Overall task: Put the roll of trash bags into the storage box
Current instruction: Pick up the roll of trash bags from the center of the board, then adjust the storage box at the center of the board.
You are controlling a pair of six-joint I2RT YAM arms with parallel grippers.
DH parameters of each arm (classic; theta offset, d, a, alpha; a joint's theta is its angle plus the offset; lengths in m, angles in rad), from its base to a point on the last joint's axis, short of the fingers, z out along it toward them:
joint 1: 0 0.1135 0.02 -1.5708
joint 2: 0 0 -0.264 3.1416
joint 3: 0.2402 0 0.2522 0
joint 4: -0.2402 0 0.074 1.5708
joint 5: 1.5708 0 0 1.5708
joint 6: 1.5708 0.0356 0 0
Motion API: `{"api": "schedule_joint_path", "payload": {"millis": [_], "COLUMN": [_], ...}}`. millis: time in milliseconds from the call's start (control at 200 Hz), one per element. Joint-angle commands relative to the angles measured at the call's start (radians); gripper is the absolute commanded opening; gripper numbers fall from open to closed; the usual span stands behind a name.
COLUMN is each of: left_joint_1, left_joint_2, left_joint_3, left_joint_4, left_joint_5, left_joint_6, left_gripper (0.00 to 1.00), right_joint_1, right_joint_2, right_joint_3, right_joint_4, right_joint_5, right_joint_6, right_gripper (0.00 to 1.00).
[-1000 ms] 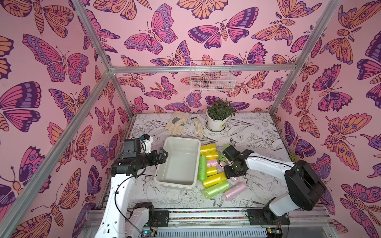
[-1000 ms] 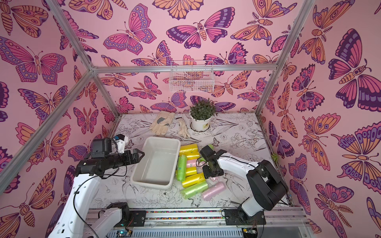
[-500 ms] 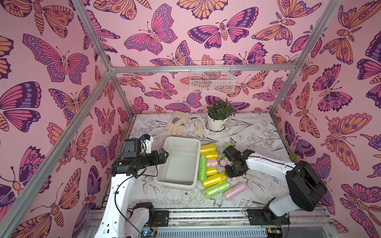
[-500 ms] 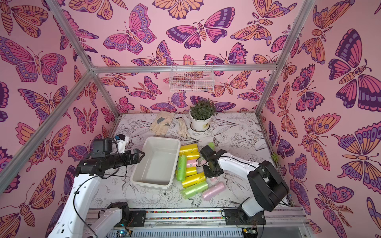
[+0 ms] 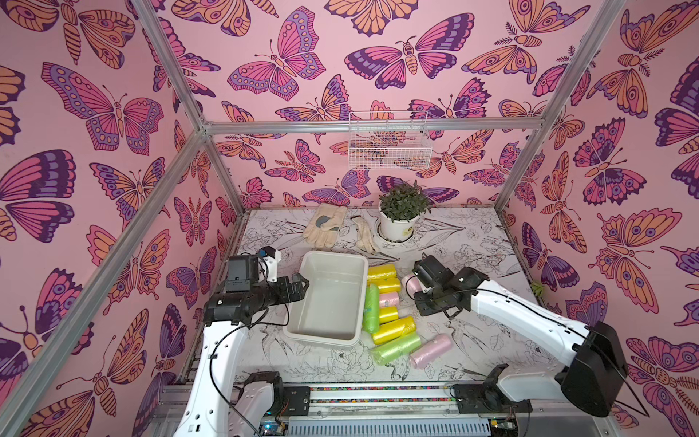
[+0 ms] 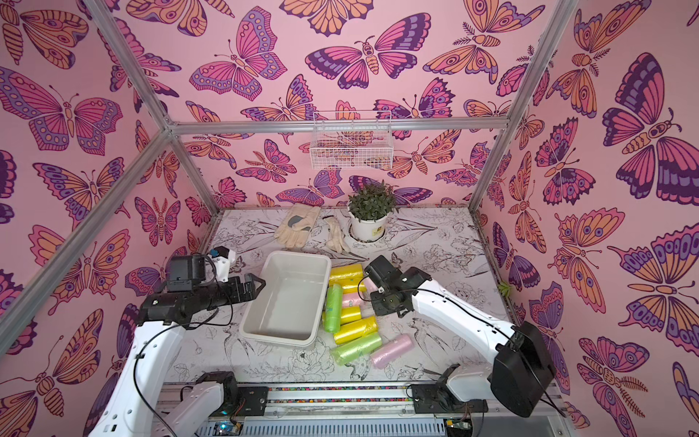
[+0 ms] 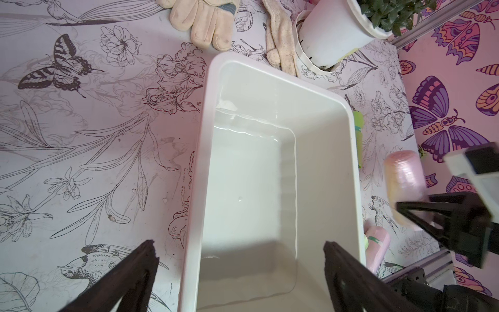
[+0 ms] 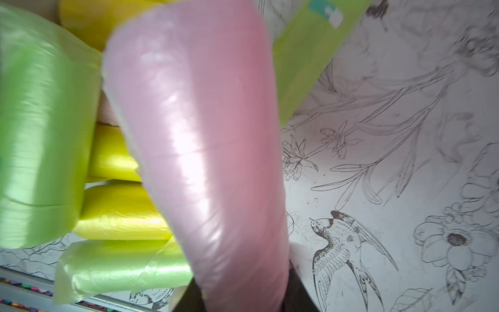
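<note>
The storage box is an off-white tub in the middle of the table, and its inside is bare. My right gripper is shut on a pink roll of trash bags. It holds the roll just above the table, to the right of the box. My left gripper stands open over the box's left rim with nothing in it.
Several yellow, green and pink rolls lie against the box's right side. Work gloves and a white plant pot sit at the back. A wire basket hangs on the rear wall.
My right gripper has shut on the pink roll and raised it a little off the table. The left arm has not moved.
</note>
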Motion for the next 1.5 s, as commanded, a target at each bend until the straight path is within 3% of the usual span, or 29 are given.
{"api": "schedule_joint_path", "payload": {"millis": [0,85,230,556,696,1007,1177,1267,1492], "left_joint_1": [-0.006,-0.006,-0.008,-0.090,-0.106,-0.130,-0.150,-0.157,-0.170], "left_joint_2": [0.008,0.033,0.086,0.208,0.257,0.274,0.288,0.283,0.254], "left_joint_3": [-0.027,-0.033,-0.037,-0.028,-0.013,-0.004,0.004,0.007,0.006], "left_joint_4": [0.000,0.000,0.008,-0.011,-0.026,-0.031,-0.039,-0.040,-0.041], "left_joint_5": [-0.099,-0.158,-0.128,-0.136,-0.161,-0.143,-0.150,-0.155,-0.165], "left_joint_6": [-0.011,-0.007,0.013,0.015,0.006,-0.005,-0.018,-0.019,-0.024], "left_gripper": [1.00,0.99,0.91,0.70,0.50,0.17,0.10,0.11,0.64], "right_joint_1": [0.010,0.015,0.040,0.082,0.111,0.170,0.204,0.217,0.233], "right_joint_2": [-0.023,0.013,0.095,0.284,0.317,0.316,0.374,0.417,0.508], "right_joint_3": [0.148,0.306,0.539,0.763,0.798,0.732,0.772,0.810,0.859], "right_joint_4": [-0.100,-0.173,-0.251,-0.238,-0.238,-0.135,-0.099,-0.089,-0.058], "right_joint_5": [0.045,0.051,0.059,0.026,0.033,0.027,0.036,0.036,-0.007], "right_joint_6": [-0.051,-0.085,-0.129,-0.156,-0.152,-0.148,-0.215,-0.264,-0.416], "right_gripper": [0.08,0.06,0.04,0.02,0.01,0.01,0.00,0.00,0.00]}}
